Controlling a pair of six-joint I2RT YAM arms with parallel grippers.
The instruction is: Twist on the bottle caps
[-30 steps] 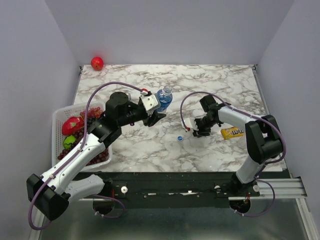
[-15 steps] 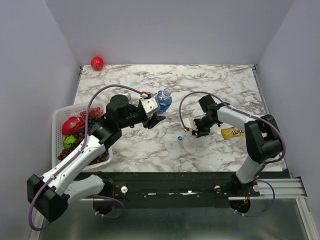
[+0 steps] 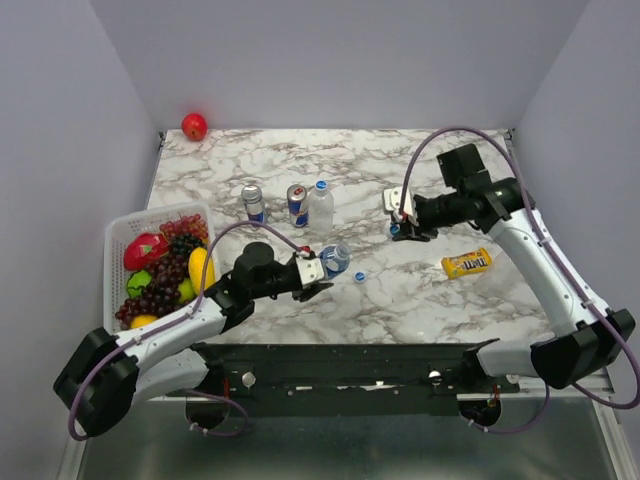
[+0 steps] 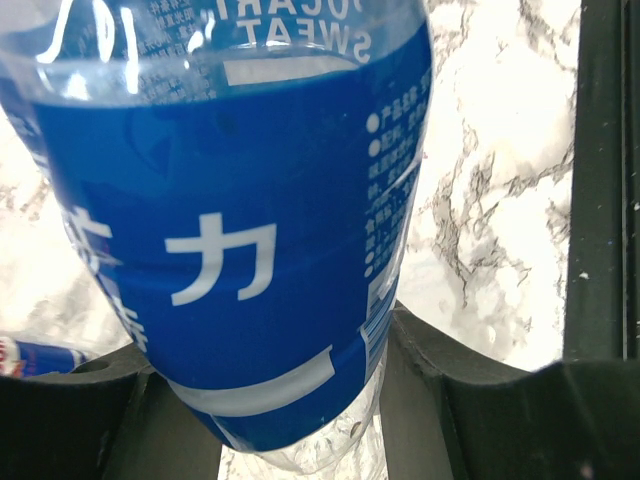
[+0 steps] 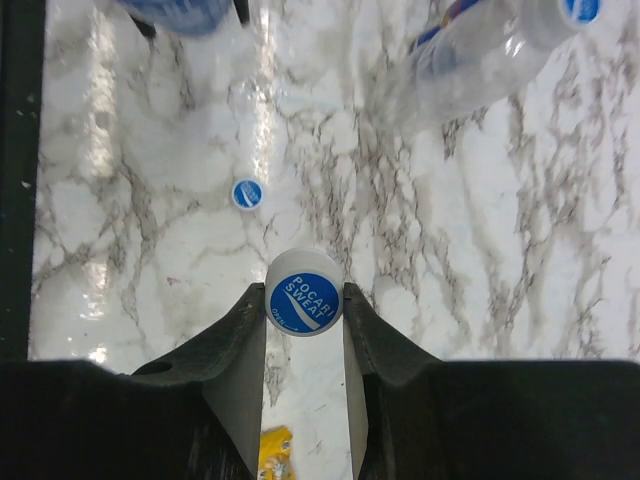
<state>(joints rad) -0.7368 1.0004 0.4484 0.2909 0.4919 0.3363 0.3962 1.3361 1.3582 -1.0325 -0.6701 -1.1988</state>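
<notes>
My left gripper is shut on the blue-labelled bottle, held tilted low over the table's front; its label fills the left wrist view, with a finger pressed to each side. My right gripper is shut on a blue-and-white bottle cap, held above the table right of centre. A second loose cap lies on the marble near the held bottle and also shows in the right wrist view. A clear bottle stands capped behind.
Two drink cans stand left of the capped bottle. A white basket of fruit sits at the left edge. A yellow candy packet lies at the right. A red apple rests in the far left corner.
The left arm has swung down and forward with the bottle, uncovering the cans and the capped bottle. The right gripper closed on a cap and lifted it up and back.
</notes>
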